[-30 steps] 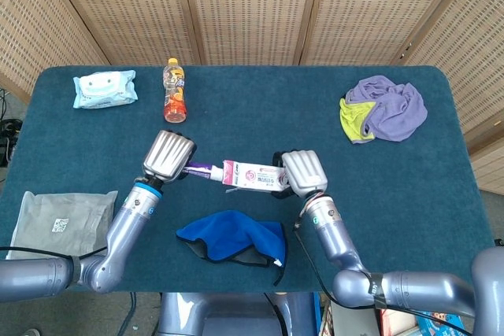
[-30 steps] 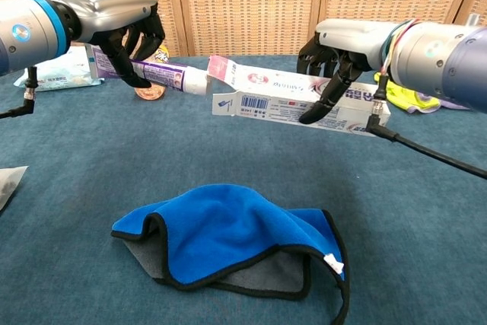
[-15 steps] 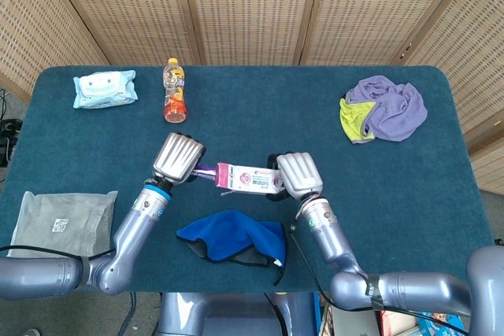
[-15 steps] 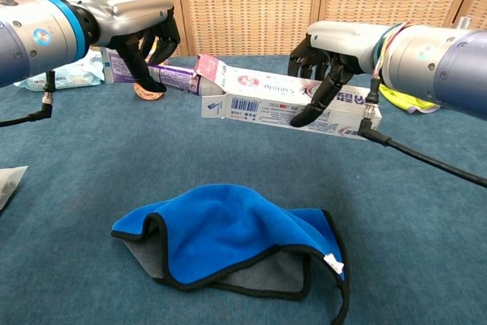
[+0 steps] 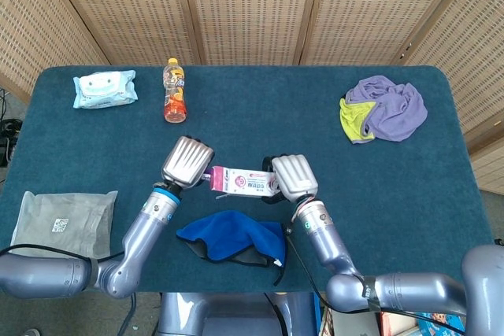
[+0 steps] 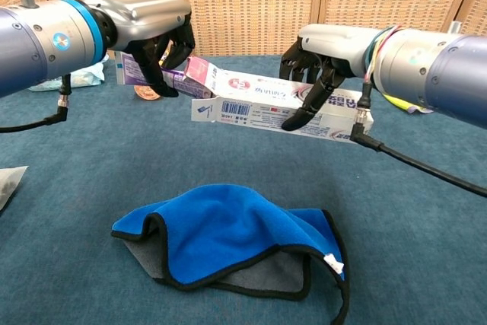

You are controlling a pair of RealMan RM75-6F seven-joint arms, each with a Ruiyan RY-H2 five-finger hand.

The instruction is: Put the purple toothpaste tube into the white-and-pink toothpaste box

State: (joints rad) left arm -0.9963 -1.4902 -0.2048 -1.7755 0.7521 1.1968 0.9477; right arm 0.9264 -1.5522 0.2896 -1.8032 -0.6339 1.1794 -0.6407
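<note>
Two hands meet above the middle of the tabletop (image 5: 378,194), and the move ahead turns on one line: tube and box lie end to end along the same left-right axis. On the left, the left hand (image 6: 156,36) is clamped on the purple tube (image 6: 163,75), its dark fingers (image 6: 148,74) wrapped over the tube's body. The tube points rightward, and its leading end is already lost behind the raised flap at the mouth of the box (image 6: 281,104), so it looks partly entered; how deep cannot be told. To the right, the right hand (image 6: 319,62) grips the box from above near its far half, holding it level and clear of the tabletop, open end facing left toward the tube. In the head view the same pair shows as left hand (image 5: 189,161), box (image 5: 244,181) and right hand (image 5: 287,177) in a nearly straight row. Judging by that, the remaining push should run rightward along the box's long axis, with the left hand doing the feeding. Below them lies a blue cloth (image 6: 228,234).
</note>
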